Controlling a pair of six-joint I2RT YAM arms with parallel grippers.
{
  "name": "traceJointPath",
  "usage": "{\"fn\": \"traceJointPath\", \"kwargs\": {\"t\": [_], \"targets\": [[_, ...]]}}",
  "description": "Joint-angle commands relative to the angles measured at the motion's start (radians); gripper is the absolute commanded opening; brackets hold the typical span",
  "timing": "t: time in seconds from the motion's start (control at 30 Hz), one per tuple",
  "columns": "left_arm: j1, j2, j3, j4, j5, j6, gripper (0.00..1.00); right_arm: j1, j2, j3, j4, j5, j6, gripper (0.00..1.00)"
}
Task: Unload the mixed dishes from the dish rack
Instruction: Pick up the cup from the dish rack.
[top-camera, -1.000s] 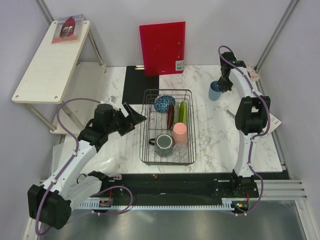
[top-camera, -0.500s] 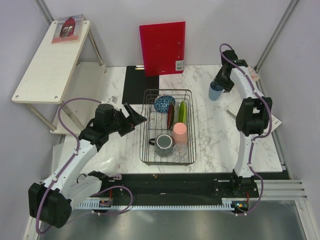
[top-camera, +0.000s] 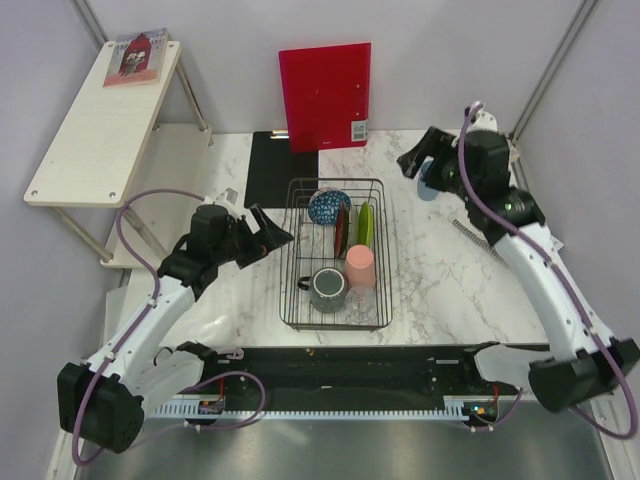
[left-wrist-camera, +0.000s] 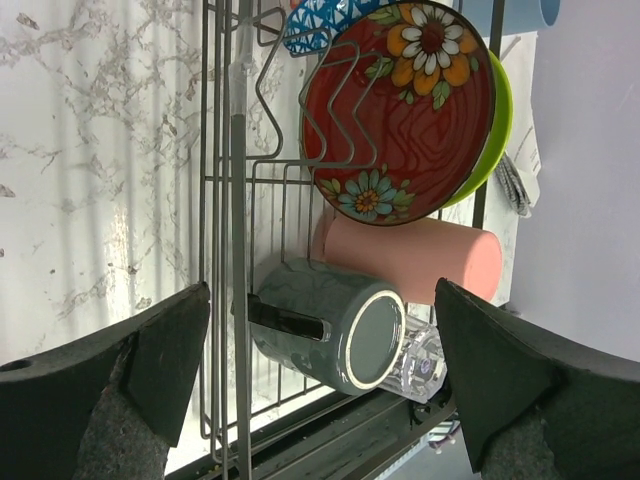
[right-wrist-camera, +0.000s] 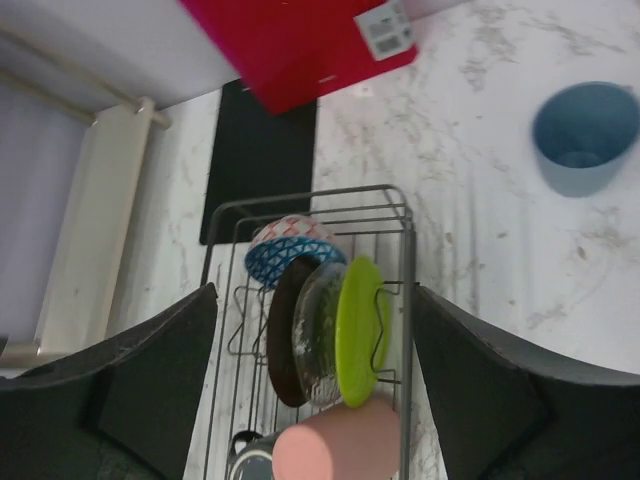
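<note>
Here, the left gripper (top-camera: 270, 238) was held just beside the left wall of the dish rack (top-camera: 284, 262), its jaws spread wide with nothing between them. The right gripper (top-camera: 415, 155) was also seen released and empty, raised over the far right part of the table (top-camera: 440, 280).

The light blue cup (right-wrist-camera: 583, 135) was found outside the rack, standing mouth up on the marble top, well apart from the other dishes. The rest were still lodged in the rack. At its far end the blue patterned bowl (top-camera: 328, 207) was set. Beside it three pieces were stood on edge in a row: the dark red plate (left-wrist-camera: 400, 110), painted with flowers, then the clear glass plate (right-wrist-camera: 318, 335), then the lime-green dish (right-wrist-camera: 362, 315). Nearer the arms, the pink cup (top-camera: 360, 267) and the dark grey mug (top-camera: 327, 288) were placed side by side, touching or nearly so. The clear glass (left-wrist-camera: 420, 360) was tucked just behind the mug, as seen from the left wrist.

Beyond the rack a black mat (top-camera: 275, 165) was laid flat, and a red board (top-camera: 325, 95) was propped against the back wall.
</note>
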Motion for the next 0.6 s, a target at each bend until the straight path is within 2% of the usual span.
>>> {"fn": "traceJointPath", "kwargs": {"t": [0.0,0.1,0.13,0.27,0.37,0.57], "targets": [[-0.024,0.025,0.063,0.009,-0.018,0.119,0.99,0.103,-0.130,-0.302,0.267,-0.042,-0.100,0.87],[-0.098,0.031,0.093,0.000,-0.084,0.187,0.98,0.193,-0.209,-0.439,0.301,-0.008,-0.136,0.87],[-0.154,0.031,0.113,-0.004,-0.107,0.204,0.98,0.235,-0.251,-0.471,0.307,0.006,-0.143,0.86],[-0.276,0.052,0.153,-0.010,-0.208,0.256,0.98,0.304,-0.376,-0.603,0.336,0.052,-0.154,0.86],[-0.311,0.069,0.159,-0.010,-0.239,0.239,0.98,0.342,-0.436,-0.666,0.332,0.053,-0.157,0.86],[-0.314,0.106,0.146,-0.011,-0.242,0.211,0.98,0.416,-0.425,-0.662,0.312,0.078,-0.188,0.87]]}}
